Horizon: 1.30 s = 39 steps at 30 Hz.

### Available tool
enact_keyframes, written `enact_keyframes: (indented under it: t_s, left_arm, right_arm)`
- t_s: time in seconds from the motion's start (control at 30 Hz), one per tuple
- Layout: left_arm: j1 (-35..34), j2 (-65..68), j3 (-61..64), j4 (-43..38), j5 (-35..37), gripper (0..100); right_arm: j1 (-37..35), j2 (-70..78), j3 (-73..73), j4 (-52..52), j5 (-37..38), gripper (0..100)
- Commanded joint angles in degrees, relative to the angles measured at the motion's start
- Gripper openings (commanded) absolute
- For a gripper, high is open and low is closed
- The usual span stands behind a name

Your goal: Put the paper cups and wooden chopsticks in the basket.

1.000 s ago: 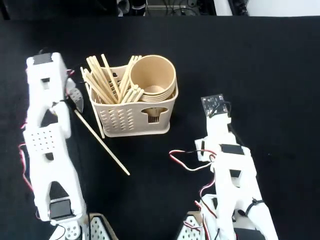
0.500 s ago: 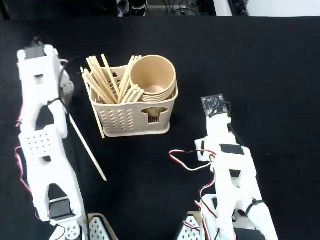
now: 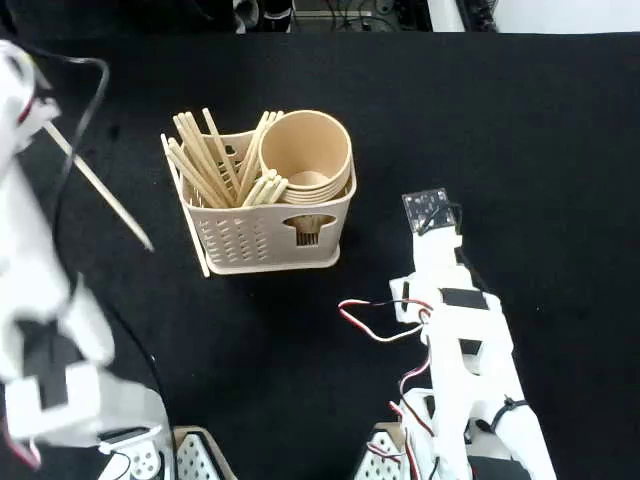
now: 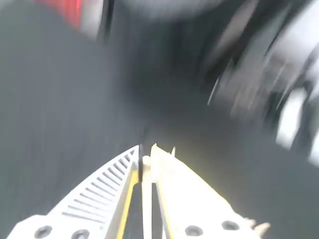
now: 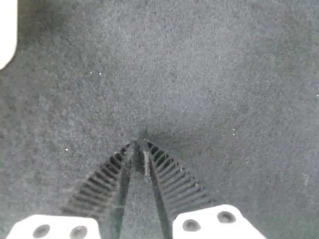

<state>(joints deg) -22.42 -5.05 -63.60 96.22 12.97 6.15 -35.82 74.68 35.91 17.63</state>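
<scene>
A beige slotted basket (image 3: 265,240) stands at the table's middle. It holds stacked paper cups (image 3: 305,150) and a bunch of wooden chopsticks (image 3: 210,160). Another chopstick (image 3: 190,220) leans along the basket's left outer edge. My left gripper (image 3: 32,112) is raised at the far left, shut on a single chopstick (image 3: 100,190) that slants down toward the basket. In the left wrist view the left gripper (image 4: 146,159) pinches that chopstick (image 4: 146,199) between its fingers. My right gripper (image 5: 139,147) is shut on nothing, low over the black cloth.
The right arm (image 3: 445,300) rests to the right of the basket, with a red and white cable (image 3: 375,325) looping beside it. Black cloth (image 3: 520,130) covers the table. Cables and gear lie beyond the far edge.
The left arm has swung up and to the far left, lifting the chopstick off the table. The right arm has kept still.
</scene>
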Motion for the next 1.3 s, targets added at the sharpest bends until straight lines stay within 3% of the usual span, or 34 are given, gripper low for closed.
enact_keyframes:
  t_s: [0.0,0.23,0.53,0.87,0.97,1.13,1.27]
  left_arm:
    - [2.7,-12.1,-4.3,-6.9,-2.9,3]
    - [11.0,-19.0,-4.1,-14.1,-3.6,3]
    - [24.9,-18.1,6.5,-8.0,-3.6,3]
    - [25.1,-18.1,17.1,-14.4,-2.6,3]
    - [25.1,-19.4,21.2,-10.7,-1.4,3]
    - [24.7,-28.3,28.5,-7.7,0.0,3]
    - [25.0,-40.0,35.2,-11.9,-0.4,3]
  right_arm:
    - [-0.3,-0.2,-0.3,0.4,0.4,1.2]
    - [-0.3,-0.2,-0.3,0.4,0.4,1.2]
    - [-0.3,-0.2,-0.3,0.4,0.4,1.2]
    - [-0.3,-0.2,-0.3,0.4,0.4,1.2]
    - [-0.3,-0.2,-0.3,0.4,0.4,1.2]
    - [-0.3,-0.2,-0.4,0.4,0.4,1.2]
    - [-0.3,-0.2,-0.4,0.4,0.4,1.2]
